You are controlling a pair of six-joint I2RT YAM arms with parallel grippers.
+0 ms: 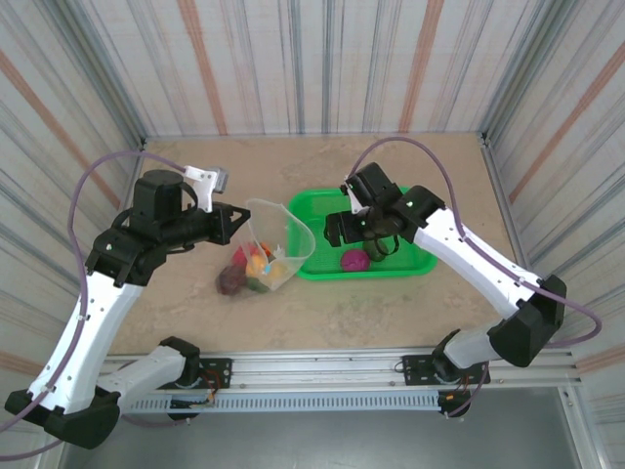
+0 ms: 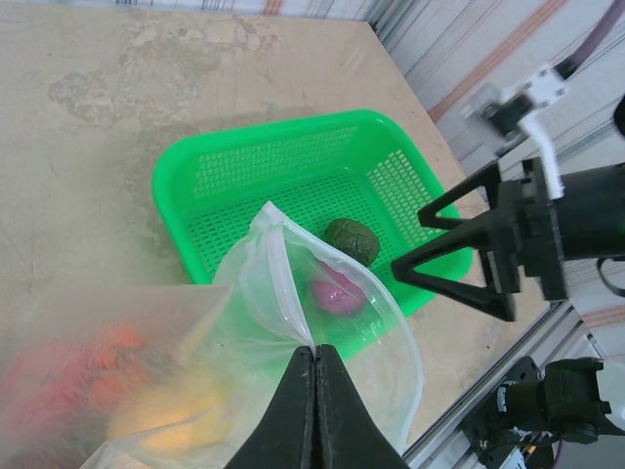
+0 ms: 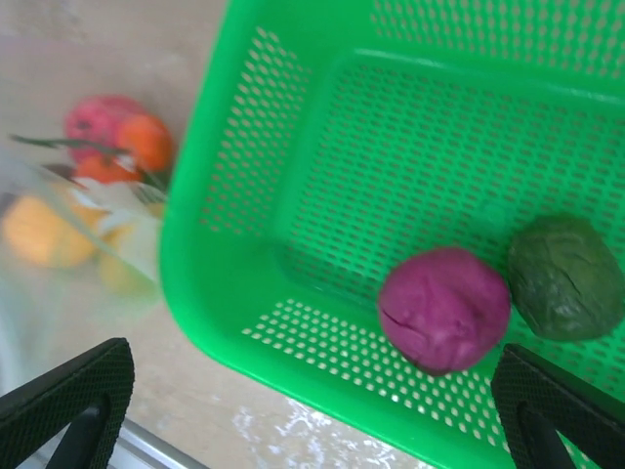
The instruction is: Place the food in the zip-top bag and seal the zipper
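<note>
While the L pincer (image 2: 313, 354) is pressed together on the zip-top bag (image 2: 254, 293) rim, the R pincer (image 2: 407, 239) hangs spread over the green basket (image 2: 254, 156) w/ purple food (image 3: 444, 308) & dark green food (image 3: 566, 277) inside; other food (image 1: 256, 264) sits bagged on the tabletop (image 1: 391, 303).

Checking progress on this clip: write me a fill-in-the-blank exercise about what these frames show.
The green basket holds ____ foods: a purple piece and a dark green piece.
The left hand is ____ on the zip-top bag's rim.
The right hand hangs ____ above the basket.
Missing words: two, shut, open.
</note>
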